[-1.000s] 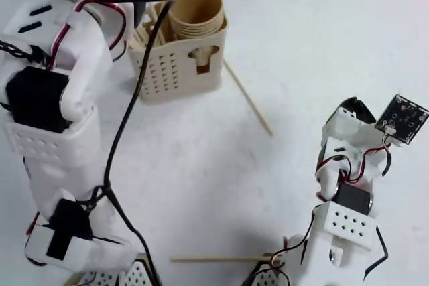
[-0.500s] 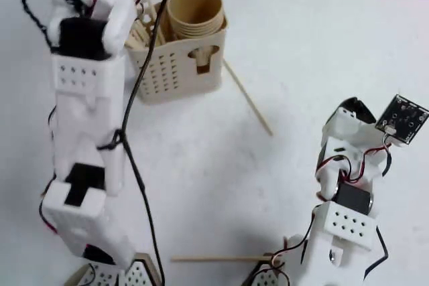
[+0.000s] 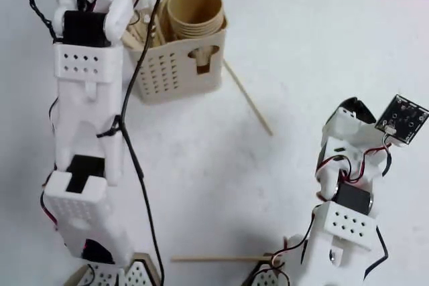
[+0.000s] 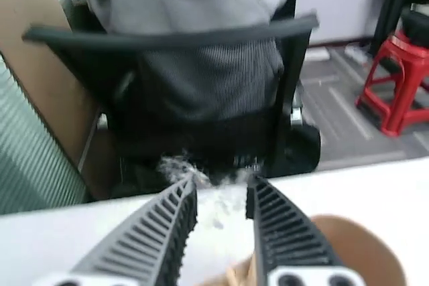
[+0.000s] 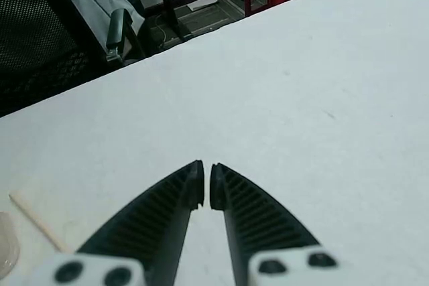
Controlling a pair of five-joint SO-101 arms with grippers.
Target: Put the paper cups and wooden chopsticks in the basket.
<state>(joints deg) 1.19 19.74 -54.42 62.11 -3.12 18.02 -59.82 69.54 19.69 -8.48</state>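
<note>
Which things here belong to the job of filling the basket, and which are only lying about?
For the job:
- basket
- paper cups, stacked inside it
- chopsticks standing in it
- loose chopstick on the table beside the basket
- second loose chopstick between the arm bases

Just lying about:
- black chair
- red stool

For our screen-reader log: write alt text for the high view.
A basket holding stacked paper cups and chopsticks stands far back on the table, the left arm stretched alongside it. One loose chopstick lies right of the basket, a second chopstick near the folded right arm.
</note>
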